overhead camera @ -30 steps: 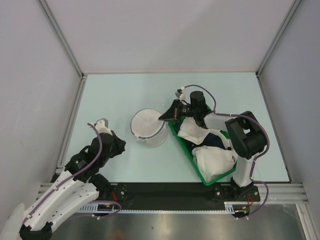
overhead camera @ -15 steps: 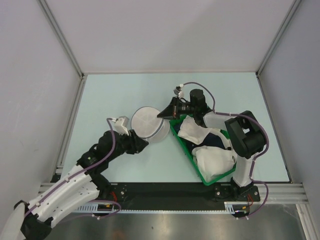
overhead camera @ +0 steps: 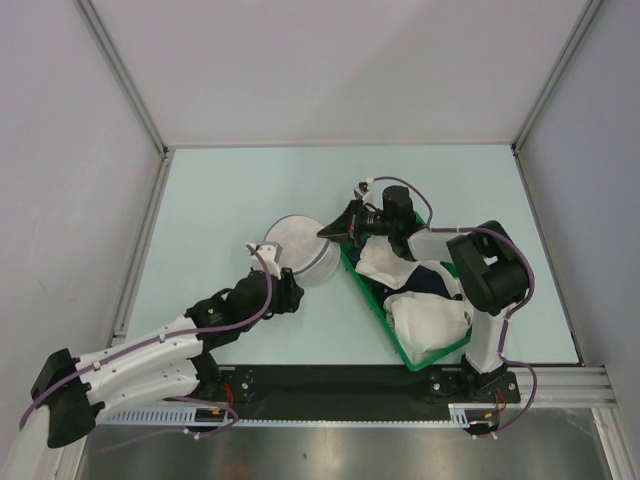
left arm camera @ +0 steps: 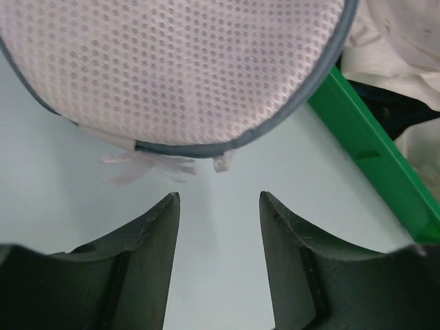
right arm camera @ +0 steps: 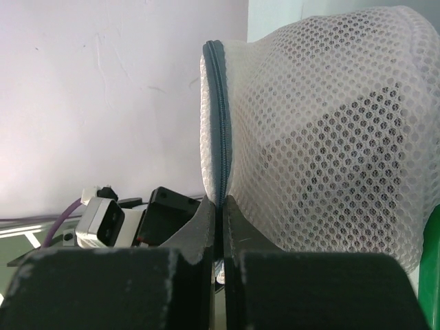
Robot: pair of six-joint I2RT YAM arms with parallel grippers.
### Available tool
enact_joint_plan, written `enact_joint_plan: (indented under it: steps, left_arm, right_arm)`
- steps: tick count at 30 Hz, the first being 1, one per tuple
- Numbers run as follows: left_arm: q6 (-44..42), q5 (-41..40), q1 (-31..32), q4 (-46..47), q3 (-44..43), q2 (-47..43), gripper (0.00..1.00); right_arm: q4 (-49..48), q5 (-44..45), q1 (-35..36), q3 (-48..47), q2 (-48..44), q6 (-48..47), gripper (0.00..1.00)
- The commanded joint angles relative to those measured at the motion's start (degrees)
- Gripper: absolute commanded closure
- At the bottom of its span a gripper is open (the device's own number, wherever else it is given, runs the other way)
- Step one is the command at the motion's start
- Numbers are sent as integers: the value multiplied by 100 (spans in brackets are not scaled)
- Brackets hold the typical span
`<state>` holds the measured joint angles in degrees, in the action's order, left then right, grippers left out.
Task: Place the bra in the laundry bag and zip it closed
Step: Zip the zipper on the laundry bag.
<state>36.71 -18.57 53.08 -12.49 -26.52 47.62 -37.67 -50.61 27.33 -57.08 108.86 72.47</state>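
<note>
Top view: the laundry bag (overhead camera: pixel 295 248) sits mid-table, against the far-left corner of the green basket (overhead camera: pixel 368 300). The right gripper (overhead camera: pixel 327 233) reaches in from the right onto the bag's rim. The left gripper (overhead camera: pixel 289 289) comes from the near left, arm stretched low, just short of the bag's near edge.

Left wrist view: the left gripper (left arm camera: pixel 216 220) is half open and holds nothing. The zipper rim (left arm camera: pixel 199 148) curves dead ahead, with a small white tab (left arm camera: pixel 148 166) just beyond the fingertips, slightly left. That looks like the target.

Right wrist view: the right gripper (right arm camera: pixel 220 206) is pinched tight on the zipper rim. There is something dark behind the mesh, but what it is won't read.
</note>
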Motion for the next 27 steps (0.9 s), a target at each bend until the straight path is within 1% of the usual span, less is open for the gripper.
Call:
enact_joint_plan:
  steps: [1, 5, 8, 11, 12, 13, 14, 15, 16, 17, 18, 19, 20, 21, 22, 24, 25, 26, 27]
  left_arm:
    - [-296, -806, 27, 326, -213, 204, 45]
    - [-471, -885, 10, 607, -230, 257, 46]
    - [-533, -956, -43, 651, -327, 388, 51]
    - [-595, -842, -148, 748, -406, 555, 61]
    - [-603, -807, -201, 766, -441, 599, 70]
    - [-621, -772, -228, 774, -502, 643, 76]
    - [-691, -719, -245, 801, -529, 757, 83]
    - [-717, -605, -280, 810, -547, 801, 96]
    - [-718, -569, -298, 827, -556, 845, 100]
    - [-718, -534, -298, 845, -564, 846, 100]
    - [-709, -421, -298, 888, -556, 837, 100]
    - [-700, -367, -298, 932, -521, 820, 100]
    - [-657, -323, -298, 985, -503, 793, 100]
    - [-648, -210, -298, 1012, -486, 758, 100]
    - [-665, -156, -298, 1055, -459, 749, 100]
    - [-656, -51, -298, 1065, -468, 732, 100]
    - [-656, -16, -298, 1056, -485, 740, 100]
    - [-648, 28, -298, 1064, -485, 732, 100]
    - [-647, 116, -298, 1056, -485, 706, 100]
  right_arm:
    - [-311, -45, -35, 13, 12, 154, 100]
    - [-355, -81, -35, 21, 21, 180, 100]
    - [-338, -107, 9, -5, -14, 154, 100]
    - [-153, -54, 53, -14, -84, 40, 100]
    - [-101, -28, 62, -22, -110, -4, 99]
    - [48, 7, 79, -31, -137, -31, 96]
    - [162, 42, 97, -31, -215, -135, 90]
    - [329, 86, 123, -66, -277, -232, 76]
    - [1018, 330, 115, -84, -373, -424, 69]
    - [1460, 541, 114, -93, -539, -870, 63]
    - [1960, 787, 106, -171, -854, -1188, 53]
    - [2966, 1364, 132, -215, -1058, -1426, 49]
    - [3315, 1648, 167, -233, -1225, -1611, 46]
    - [3554, 1868, 237, -225, -1540, -1848, 44]
    - [3922, 2166, 377, -155, -1656, -1885, 44]
    - [4118, 2484, 527, -50, -1989, -1781, 44]
    - [4249, 2799, 632, 90, -2096, -1771, 43]
    - [4398, 2959, 659, 118, -2210, -1780, 39]
    - [4565, 3143, 694, 144, -2376, -1832, 38]
